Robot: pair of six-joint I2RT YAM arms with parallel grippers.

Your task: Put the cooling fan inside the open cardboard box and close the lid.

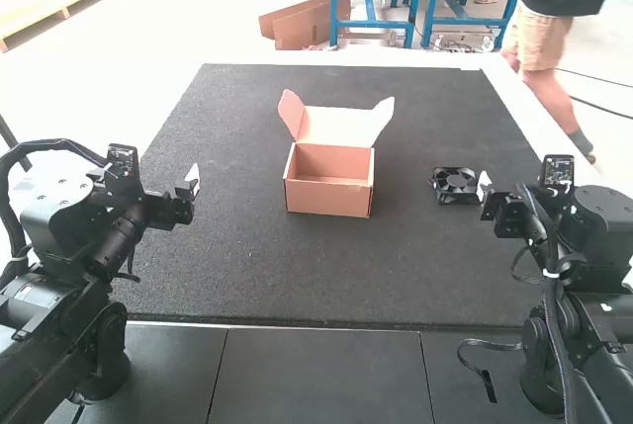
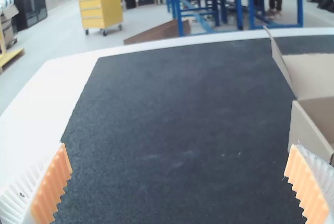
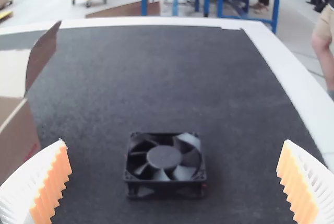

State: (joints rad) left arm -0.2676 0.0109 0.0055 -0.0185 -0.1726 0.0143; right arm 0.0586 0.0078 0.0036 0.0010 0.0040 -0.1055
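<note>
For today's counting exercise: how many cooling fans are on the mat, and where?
1. The cooling fan lies flat on the black mat, right of the open cardboard box, just ahead of the right gripper. Part of the box's inside is hidden.

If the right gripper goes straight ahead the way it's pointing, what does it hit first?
Most likely nothing on the mat; it would pass above the cooling fan, lying flat on the mat ahead of the right gripper, centred between its open fingers.

My left arm (image 1: 74,236) is folded at my left, and the left gripper (image 1: 189,190) points forward and level, with its white ribbed fingers (image 2: 21,203) spread wide. My right arm (image 1: 588,246) mirrors it. The right gripper (image 1: 484,194) also faces forward, and its orange pads (image 3: 49,185) are set far apart.
</note>
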